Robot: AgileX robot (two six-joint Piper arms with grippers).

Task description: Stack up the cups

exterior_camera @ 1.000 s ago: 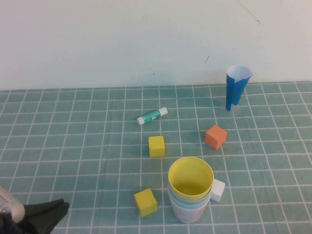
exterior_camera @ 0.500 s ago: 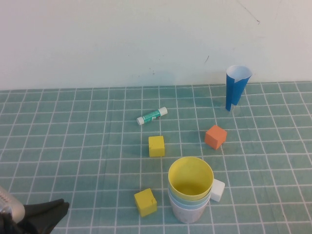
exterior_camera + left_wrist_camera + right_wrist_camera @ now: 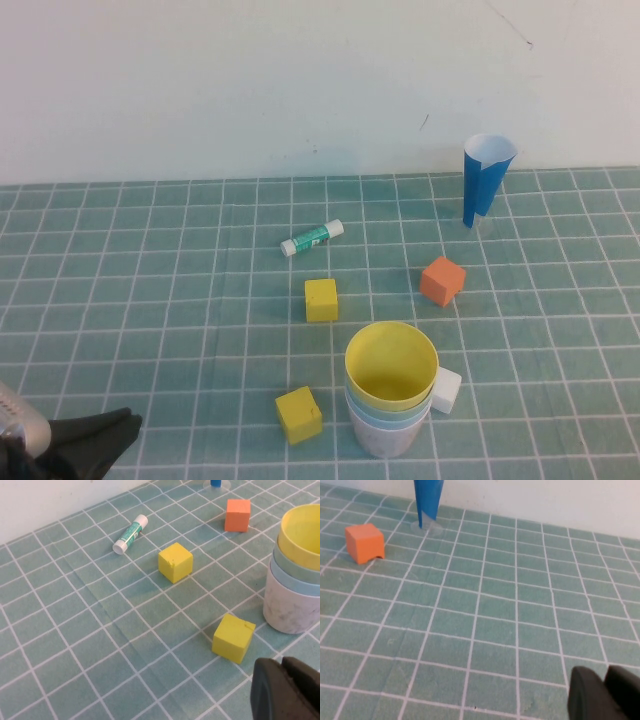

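Note:
The cups stand nested in one stack (image 3: 390,400) at the front centre of the table. The yellow cup (image 3: 391,365) is on top, light blue rims (image 3: 385,408) show under it, and a whitish cup (image 3: 385,436) is at the bottom. No pink shows. The stack also shows in the left wrist view (image 3: 295,580). My left gripper (image 3: 130,428) is shut and empty at the front left, well left of the stack; it also shows in the left wrist view (image 3: 284,680). My right gripper (image 3: 606,687) is shut and empty, seen only in the right wrist view over bare mat.
Two yellow cubes (image 3: 299,414) (image 3: 321,299), an orange cube (image 3: 442,280) and a white cube (image 3: 445,389) touching the stack lie around it. A glue stick (image 3: 312,238) lies behind. A tall blue paper cone (image 3: 487,178) stands at the back right by the wall.

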